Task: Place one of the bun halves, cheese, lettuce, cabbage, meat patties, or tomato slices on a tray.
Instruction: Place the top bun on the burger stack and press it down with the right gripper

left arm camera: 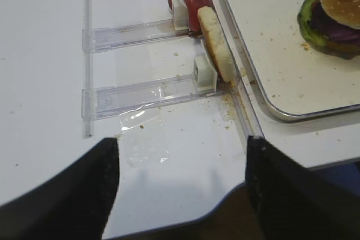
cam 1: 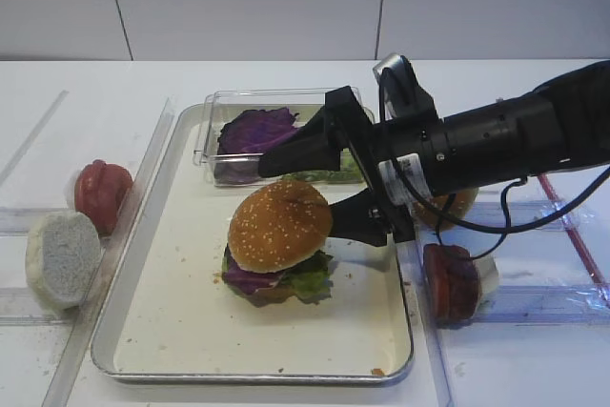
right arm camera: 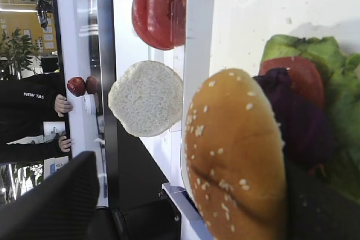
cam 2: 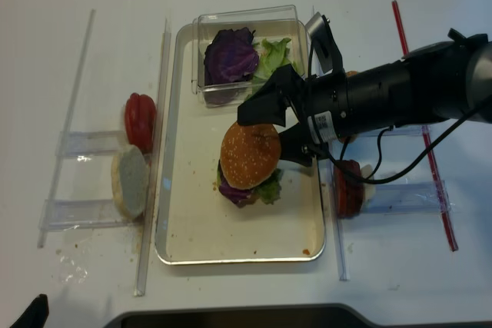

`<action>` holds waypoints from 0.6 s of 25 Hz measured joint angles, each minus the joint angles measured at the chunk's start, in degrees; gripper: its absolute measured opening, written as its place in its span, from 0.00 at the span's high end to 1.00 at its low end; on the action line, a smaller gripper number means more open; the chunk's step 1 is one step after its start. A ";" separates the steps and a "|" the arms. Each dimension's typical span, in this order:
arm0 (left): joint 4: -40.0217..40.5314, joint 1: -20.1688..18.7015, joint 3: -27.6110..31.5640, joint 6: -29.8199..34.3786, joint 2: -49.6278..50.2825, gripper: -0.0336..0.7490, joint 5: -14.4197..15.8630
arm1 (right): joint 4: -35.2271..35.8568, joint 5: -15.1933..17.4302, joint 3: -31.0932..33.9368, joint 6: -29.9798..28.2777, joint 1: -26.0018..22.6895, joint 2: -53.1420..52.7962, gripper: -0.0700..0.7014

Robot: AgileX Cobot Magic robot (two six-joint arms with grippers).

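A sesame-seeded bun half [cam 1: 279, 223] sits on top of a stack of lettuce [cam 1: 310, 278] and purple cabbage [cam 1: 246, 280] in the middle of the cream tray [cam 1: 172, 312]. My right gripper [cam 1: 297, 191] is open, reaching in from the right, one finger behind the bun and one at its right side, neither pressing it. In the right wrist view the bun [right arm camera: 236, 161] fills the space between the spread fingers [right arm camera: 50, 200], with a tomato slice [right arm camera: 292, 77] beneath it. My left gripper [left arm camera: 180, 147] stands open over bare table at the front left, holding nothing.
A clear box [cam 1: 214, 107] at the tray's back holds cabbage leaves [cam 1: 257, 131] and lettuce [cam 1: 334, 176]. The left rack [cam 1: 19, 221] carries tomato slices [cam 1: 100, 193] and a pale bun half [cam 1: 62, 254]. The right rack [cam 1: 543, 297] holds a dark red slice [cam 1: 450, 278].
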 joint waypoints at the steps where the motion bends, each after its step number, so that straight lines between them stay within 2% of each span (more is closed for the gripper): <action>1: 0.00 0.00 0.00 0.00 0.00 0.40 0.00 | 0.00 0.00 0.00 0.00 0.00 0.00 0.12; 8: 0.00 0.00 0.00 0.00 0.00 0.40 0.00 | 0.00 0.00 0.00 -0.04 0.00 0.00 0.11; 15: 0.00 0.00 0.00 0.00 0.00 0.40 0.00 | 0.11 0.00 0.00 -0.13 0.00 0.00 0.02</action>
